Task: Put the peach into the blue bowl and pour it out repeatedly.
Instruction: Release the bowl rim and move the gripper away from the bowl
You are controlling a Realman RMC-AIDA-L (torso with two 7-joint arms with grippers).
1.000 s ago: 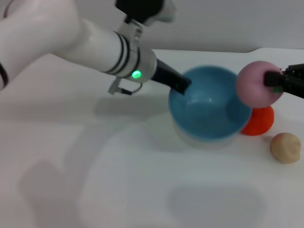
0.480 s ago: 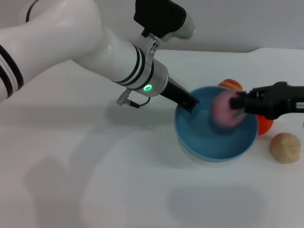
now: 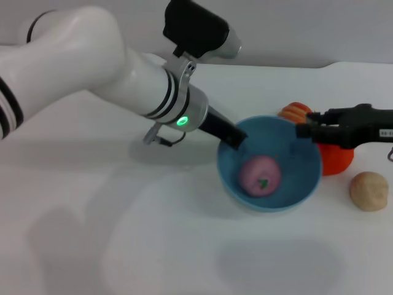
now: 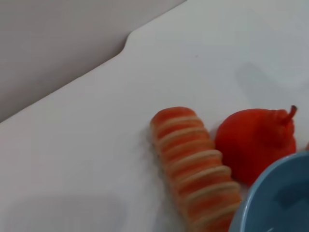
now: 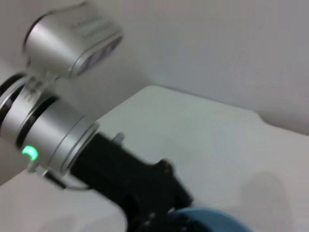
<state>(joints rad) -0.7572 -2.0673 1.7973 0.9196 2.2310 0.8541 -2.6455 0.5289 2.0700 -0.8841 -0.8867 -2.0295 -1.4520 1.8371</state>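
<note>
One peach is in play, and it lies inside the one blue bowl, on the bowl's floor a little toward the near side, its green stem mark facing up and near. Free of any grip, it looks round and smooth, so I judge it light and ready to roll once the bowl tips. A hold across its widest part, from two opposite sides, would suit it best, with modest pressure in case the skin is soft.

The bowl looks like smooth, stiff plastic, light for its width and likely slippery at the wall. The rim is the natural place to take it, and that is where the left gripper sits, at the far-left edge. Its fingers appear clamped over the rim, one dark tip reaching inside. The right gripper hovers at the bowl's far-right rim, over the edge. Its fingers hold nothing, and they are about half open.

Three other items lie on the white surface. A bright orange fruit with a small stem sits just right of the bowl. A ridged orange piece banded with pale stripes lies just beyond the bowl's far rim; the left wrist view shows it beside the fruit. A beige round lump sits farther right and nearer, apart from the bowl.
</note>
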